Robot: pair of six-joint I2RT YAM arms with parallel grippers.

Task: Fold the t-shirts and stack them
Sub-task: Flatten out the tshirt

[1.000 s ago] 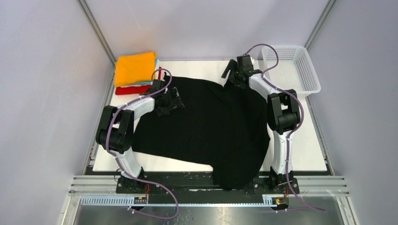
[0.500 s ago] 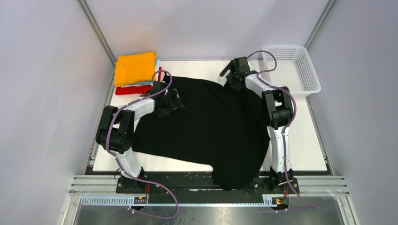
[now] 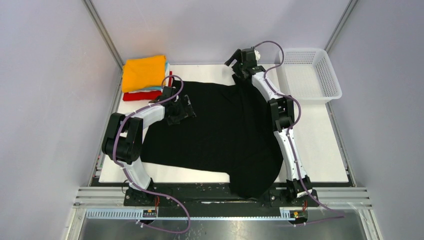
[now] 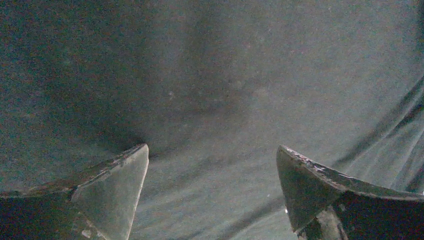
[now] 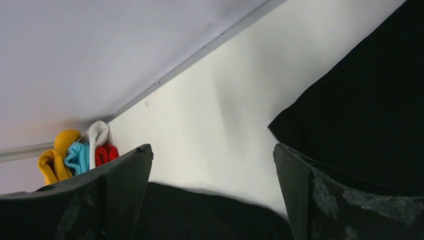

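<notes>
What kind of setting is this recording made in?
Most likely a lab robot cell, not a home: a white table boxed in by plain panels on aluminium posts, left arm and right arm bolted to a rail, black t-shirt spread out.

Nothing written can be read in any of the views: no label, brand, number or sign. The black t-shirt [image 3: 220, 135] shows only plain cloth from above and in the left wrist view (no print or tag is legible on it). The small parts [image 3: 148, 213] by the near rail [image 3: 350, 197] are too small for any marking to be made out.
</notes>
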